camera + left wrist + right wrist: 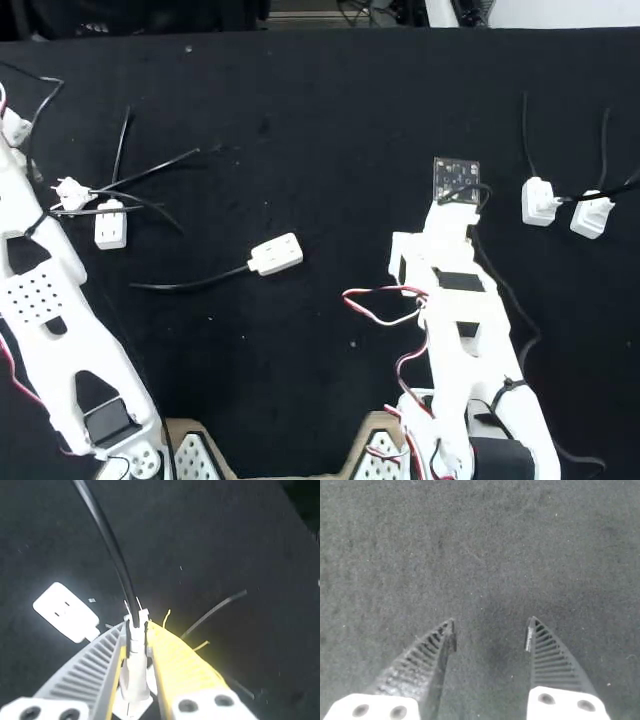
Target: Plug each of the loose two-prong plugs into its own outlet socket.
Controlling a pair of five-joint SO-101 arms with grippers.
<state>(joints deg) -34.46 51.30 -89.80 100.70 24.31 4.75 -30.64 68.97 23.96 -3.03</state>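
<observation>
Pinching two-prong plug (134,672) in left gripper (136,626), just beside outlet socket (65,611) | right gripper (490,632) spread wide over bare black cloth (480,540), well apart from that socket, open room around.

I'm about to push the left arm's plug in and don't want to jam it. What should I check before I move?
1. Grip on the plug: the left gripper is shut on the white plug, and its prongs poke past the fingertips. Ok.
2. Prongs lined up with the near outlet: the outlet lies off to one side of them. Not ok.
3. Near outlet's slots free: both slots show open. Ok.
4. Cord clear of the prongs: a black cord runs right alongside them. Not ok.
5. Right gripper out of the way: it is open over bare cloth and holds nothing. Ok.
</observation>
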